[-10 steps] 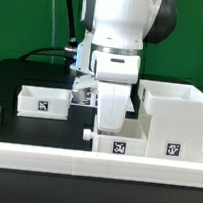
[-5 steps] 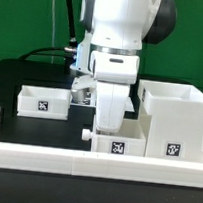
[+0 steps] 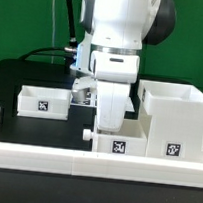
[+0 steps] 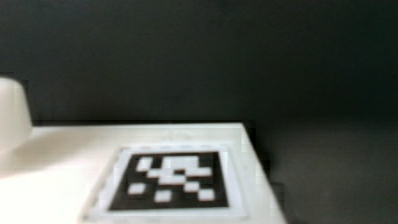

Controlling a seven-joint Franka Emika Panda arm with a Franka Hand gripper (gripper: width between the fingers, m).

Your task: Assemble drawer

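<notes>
1. The small drawer [image 3: 119,147] is seen low in the middle of the exterior view, on the black table [image 3: 11,81]. Its tagged front, part of its open inside and a round knob [image 3: 87,134] on the side toward the exterior view's left are shown. Part of it is covered by the arm [image 3: 116,51].
2. In the wrist view a white panel [image 4: 71,150] bearing a tag [image 4: 169,178] is shown close and blurred. Which part it belongs to cannot be told.
3. A pale rounded shape [image 4: 11,115] is cut off at the wrist view's edge and cannot be identified.
4. The gripper [image 3: 108,125] is held low, its fingers reaching down into the small drawer. Its fingers are hidden behind its own white body, so it cannot be told whether they are apart or together, but they are most likely holding something.
5. A large open box [image 3: 174,112] is placed just beside the drawer, toward the exterior view's right.
6. A second small box [image 3: 41,101] is set well apart, toward the exterior view's left.
7. A white rail [image 3: 93,167] is laid across the front.
</notes>
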